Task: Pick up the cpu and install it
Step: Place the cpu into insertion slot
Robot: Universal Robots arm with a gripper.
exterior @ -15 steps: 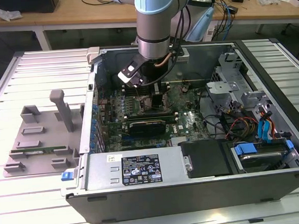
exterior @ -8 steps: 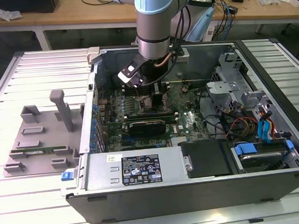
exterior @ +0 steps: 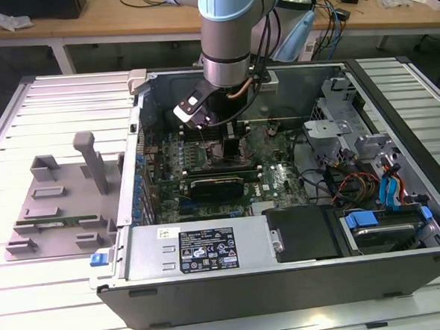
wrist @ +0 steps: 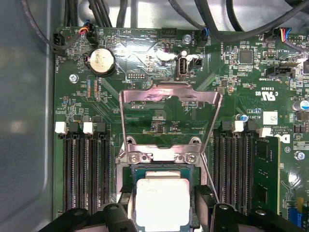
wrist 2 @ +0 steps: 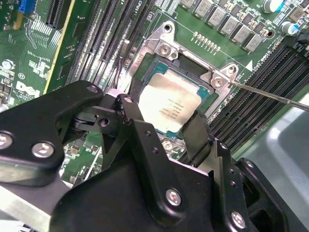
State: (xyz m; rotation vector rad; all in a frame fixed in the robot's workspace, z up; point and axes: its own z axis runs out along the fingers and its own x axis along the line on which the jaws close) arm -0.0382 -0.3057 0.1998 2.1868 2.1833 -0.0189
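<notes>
Jaws part open around the cpu (wrist 2: 169, 104), one black finger (wrist 2: 133, 118) beside each of two opposite edges; in both wrist views the cpu, a silver square with a thin green rim, lies flat within the socket (wrist 2: 166, 50) on the green motherboard (wrist: 145, 53); whether it is fully seated I cannot tell. Beyond the socket the metal clamp plate (wrist: 169, 94) stands swung open on its hinge; a thin wire lever (wrist 2: 270, 94) runs out from the socket's corner across the black memory slots (wrist: 82, 169); rows of these slots flank the socket on both sides; a green memory stick (wrist: 264, 174) stands in line with the slots on one side; a round coin battery (wrist: 100, 61) lies on the board beyond the open plate. In the exterior view my arm (exterior: 227, 37) reaches straight down into an open computer case (exterior: 287, 280), which rests on a pale slatted desk (exterior: 24, 132); a grey plastic holder (exterior: 58, 205) sits on the desk just beside the case, toward the exterior view's left.
</notes>
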